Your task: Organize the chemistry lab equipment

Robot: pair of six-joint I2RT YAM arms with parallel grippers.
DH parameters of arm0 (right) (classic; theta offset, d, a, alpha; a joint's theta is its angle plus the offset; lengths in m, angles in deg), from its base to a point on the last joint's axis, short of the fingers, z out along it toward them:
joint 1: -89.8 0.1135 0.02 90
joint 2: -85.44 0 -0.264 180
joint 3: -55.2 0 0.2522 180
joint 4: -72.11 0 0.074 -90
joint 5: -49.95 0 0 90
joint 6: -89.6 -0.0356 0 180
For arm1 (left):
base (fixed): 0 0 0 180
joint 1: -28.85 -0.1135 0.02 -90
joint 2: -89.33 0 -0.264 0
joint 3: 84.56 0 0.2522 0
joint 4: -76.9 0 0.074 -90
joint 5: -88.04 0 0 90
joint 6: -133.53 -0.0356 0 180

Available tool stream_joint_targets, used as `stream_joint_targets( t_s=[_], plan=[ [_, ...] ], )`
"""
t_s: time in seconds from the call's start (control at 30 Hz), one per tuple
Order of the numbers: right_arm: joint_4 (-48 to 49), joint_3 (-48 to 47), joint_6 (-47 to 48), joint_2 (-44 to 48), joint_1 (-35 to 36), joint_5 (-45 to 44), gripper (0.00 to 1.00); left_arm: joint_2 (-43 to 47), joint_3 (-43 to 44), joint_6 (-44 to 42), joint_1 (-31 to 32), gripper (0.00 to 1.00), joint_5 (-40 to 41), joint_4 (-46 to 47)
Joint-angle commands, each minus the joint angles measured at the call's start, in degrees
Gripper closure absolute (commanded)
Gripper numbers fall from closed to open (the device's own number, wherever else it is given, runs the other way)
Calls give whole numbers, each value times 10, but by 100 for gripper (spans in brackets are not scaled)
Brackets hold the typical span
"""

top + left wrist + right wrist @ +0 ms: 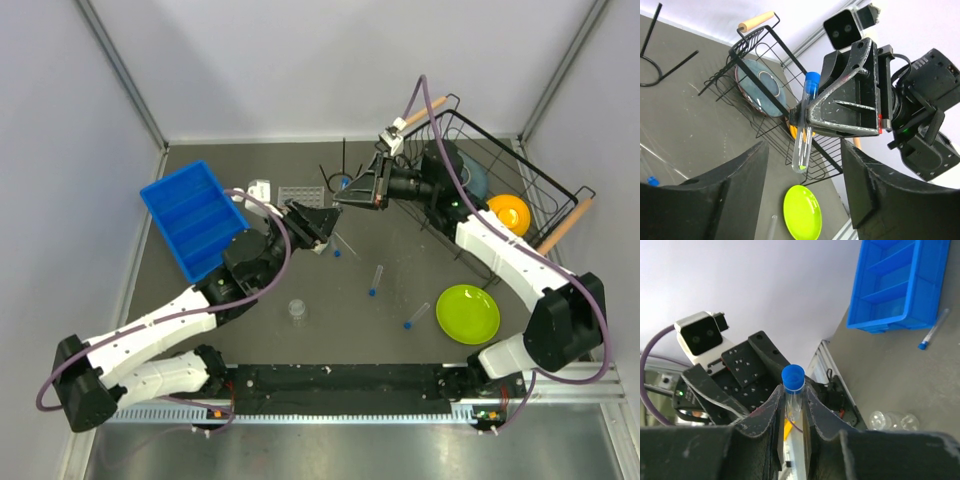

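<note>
"Above the far middle of the table, why does my right pincer (358, 188) hold that tube (804, 125) in the air?"
"Closed round its middle, blue cap clear of the fingers. I'd guess that's for the rack (298, 194) nearby on its left, or a handover."
"And my left pincer (318, 228)?"
"Wide apart, empty, its arm stretched far and pointing straight at the tube. Your right arm reaches leftward to face it."
</note>
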Motion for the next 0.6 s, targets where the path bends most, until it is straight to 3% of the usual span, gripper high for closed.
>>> stream_joint_targets(
  t_s=[0.0, 0.13, 0.3, 0.4, 0.57],
  plan=[
    [-90, -57, 191, 33, 4, 4, 90, 68, -3, -27, 0, 31, -7, -50],
    [-171, -58, 352, 60, 6, 24, 90, 116, 33, -41, -16, 21, -15, -165],
    [-289, -48, 572, 92, 16, 69, 90, 123, 72, -64, -68, 19, -181, -217],
    [-341, -47, 654, 104, 22, 114, 90, 90, 106, -81, -78, 22, -285, -231],
    [-370, -47, 686, 111, 28, 162, 90, 31, 135, -100, -78, 28, -378, -177]
  ],
)
